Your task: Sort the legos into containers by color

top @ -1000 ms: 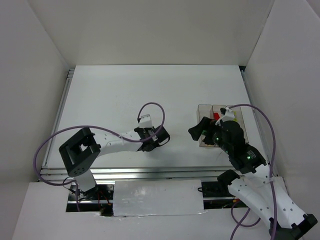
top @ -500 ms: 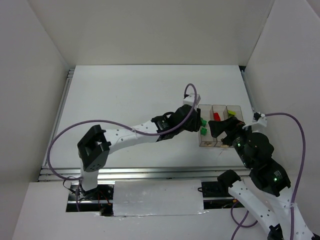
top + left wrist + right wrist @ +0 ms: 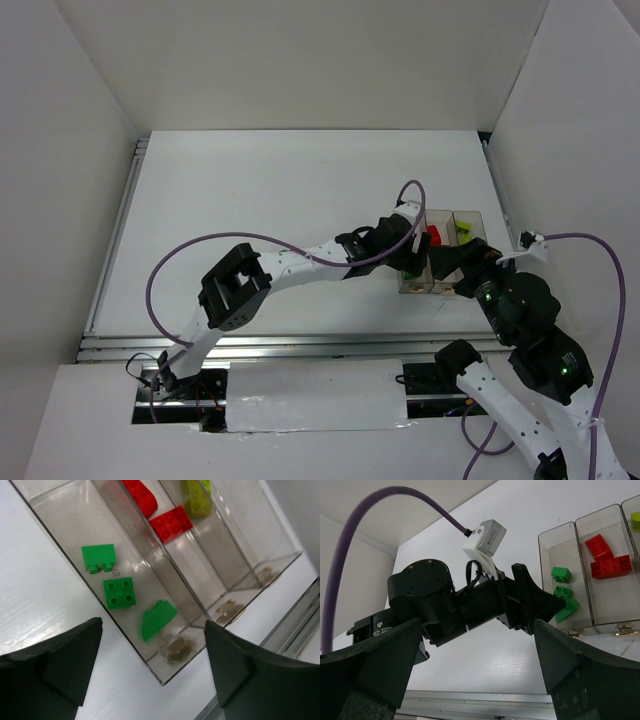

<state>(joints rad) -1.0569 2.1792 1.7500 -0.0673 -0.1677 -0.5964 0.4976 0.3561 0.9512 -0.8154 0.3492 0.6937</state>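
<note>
The white table (image 3: 250, 200) is carrying everything, and the left arm (image 3: 300, 265) is stretching across it toward the right side, while the right arm (image 3: 520, 320) is bending in from the near right corner. The containers (image 3: 60, 510) are sitting in a joined row on the right part of the table, in front of the right arm. The left gripper (image 3: 152, 645) is hanging over the leftmost bin with its jaws released and nothing between them. The right gripper (image 3: 477, 665) is hovering just beside the near end of the row, its jaws spread wide and gripping nothing. Three green legos (image 3: 119, 592) are lying in the leftmost bin, the one nearest the latch end tilting on its side. Two red bricks (image 3: 170, 524) are resting in the middle bin, touching each other. A yellow-green brick (image 3: 197, 500) is lying in the rightmost bin
</note>
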